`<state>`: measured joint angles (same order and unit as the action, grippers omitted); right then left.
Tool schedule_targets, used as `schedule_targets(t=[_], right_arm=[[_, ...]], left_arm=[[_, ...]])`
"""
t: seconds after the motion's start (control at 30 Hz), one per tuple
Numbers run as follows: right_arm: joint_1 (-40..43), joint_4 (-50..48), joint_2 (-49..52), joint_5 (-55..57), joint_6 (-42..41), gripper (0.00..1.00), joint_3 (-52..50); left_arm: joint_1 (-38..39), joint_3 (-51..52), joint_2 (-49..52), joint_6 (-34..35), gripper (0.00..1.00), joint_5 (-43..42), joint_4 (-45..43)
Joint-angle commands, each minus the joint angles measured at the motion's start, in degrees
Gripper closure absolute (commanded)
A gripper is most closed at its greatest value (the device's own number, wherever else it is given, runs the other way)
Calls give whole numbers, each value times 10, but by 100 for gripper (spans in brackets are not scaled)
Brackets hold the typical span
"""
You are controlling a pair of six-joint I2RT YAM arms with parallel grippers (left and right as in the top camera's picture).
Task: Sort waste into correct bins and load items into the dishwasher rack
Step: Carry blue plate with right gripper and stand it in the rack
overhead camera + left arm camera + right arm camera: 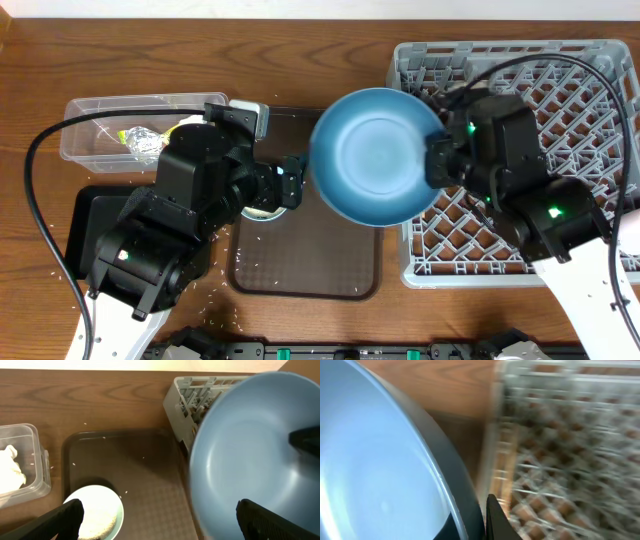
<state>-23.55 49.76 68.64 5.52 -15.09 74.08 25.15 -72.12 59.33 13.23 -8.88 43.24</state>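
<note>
My right arm reaches from the near right corner up and inward over the dishwasher rack [560, 90], wrist turned toward the middle of the bench [300, 60]. My right gripper [437, 160] is clenched on the right rim of the large blue plate [375, 155]. The plate hangs in the air, tilted, and spans the gap between the rack's left edge and the brown serving tray [305, 270]. My right wrist camera sees little but the plate's pale inside and its dark rim against one finger, with the rack blurred behind it.

My left arm comes in from the near left corner, its elbow over the black tray [85, 215] and its forearm pointing right. My left gripper [293, 180] is released, fingers spread wide and grasping nothing, just left of the plate. Below it on the serving tray sits the light-blue bowl [100, 510] with rice [107, 522] inside. The clear plastic box [90, 125] holds a crumpled wrapper [143, 140] and white tissue [10, 467].
</note>
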Motion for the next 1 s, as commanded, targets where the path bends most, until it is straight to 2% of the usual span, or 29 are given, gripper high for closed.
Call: schedule_targets(t=[0.0,0.2,0.27,0.33,0.43,0.53,0.77,0.83,0.97], right_arm=[[23,21,-17,209,-12,99,1],[73,10,-19,500,-10,99,1],[89,-29,-19,597,21,99,1],[104,-74,-16,630,66,99,1],[140,-153,-3,633,161,99,1],[170,-191,17,644,230,99,1],[233,-304,74,678,301,99,1],[243,-342,93,671,356,99,1],[275,-455,140,666,522,99,1]], left_arm=[[0,-14,-14,-6,2,-3,-2],[0,-14,-16,-5,2,-4,3],[0,-14,-16,-5,2,-4,8],[0,-14,-16,-5,2,-3,12],[0,-13,-15,-5,2,-3,17],[0,-12,-14,-5,2,-3,17],[0,-12,-14,-6,2,-3,17],[0,-12,-14,-5,2,-3,17],[0,-12,-14,-5,2,-3,17]])
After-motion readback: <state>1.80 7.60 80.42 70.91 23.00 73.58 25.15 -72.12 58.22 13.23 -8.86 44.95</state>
